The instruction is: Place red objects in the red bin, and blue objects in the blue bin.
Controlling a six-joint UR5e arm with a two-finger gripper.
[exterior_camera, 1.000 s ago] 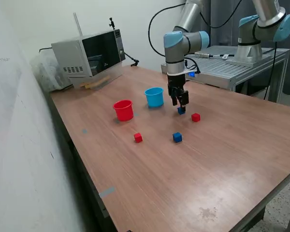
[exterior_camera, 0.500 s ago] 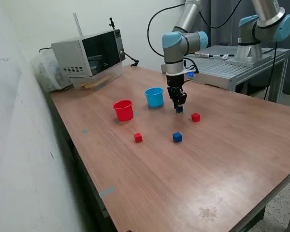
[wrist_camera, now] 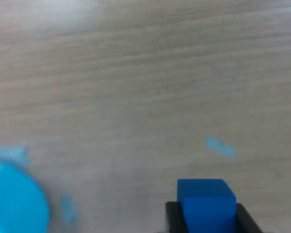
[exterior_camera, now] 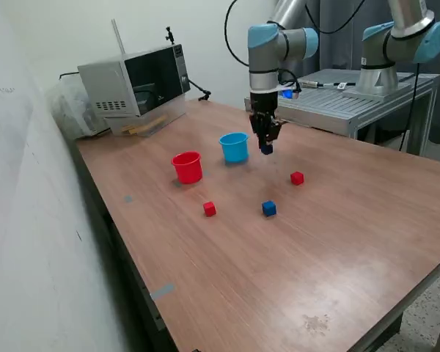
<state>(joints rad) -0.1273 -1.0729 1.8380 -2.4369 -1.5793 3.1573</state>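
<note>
Hanging above the wooden table (exterior_camera: 337, 242) in the exterior view, gripper (exterior_camera: 266, 149) clenched on a dark-blue cube (exterior_camera: 266, 149), lifted clear of the surface and just to the exterior view's right of the light-blue cup (exterior_camera: 234, 147). Seen from the wrist view, same blue cube (wrist_camera: 205, 204) pinched between two black fingers (wrist_camera: 172, 217), one on each side, with the rim of the light-blue cup (wrist_camera: 14, 199) off to one side and blurred wood grain below. Standing upright beside the blue cup, toward the exterior view's left and a little nearer the camera, red cup (exterior_camera: 187, 166), the two cups close but apart. Lying loose on the table, well apart from one another: one red cube (exterior_camera: 297, 177) toward the exterior view's right of the gripper, a second red cube (exterior_camera: 209, 209) nearer the camera below the red cup, and a second dark-blue cube (exterior_camera: 268, 208) between those two and nearer the camera. No cube visible inside either cup from this angle. At the far corner toward the exterior view's left, a microwave-like grey box (exterior_camera: 136, 79) by the wall; behind the table on the exterior view's right, a second robot arm (exterior_camera: 396, 44) mounted on a metal bench (exterior_camera: 352, 103).
</note>
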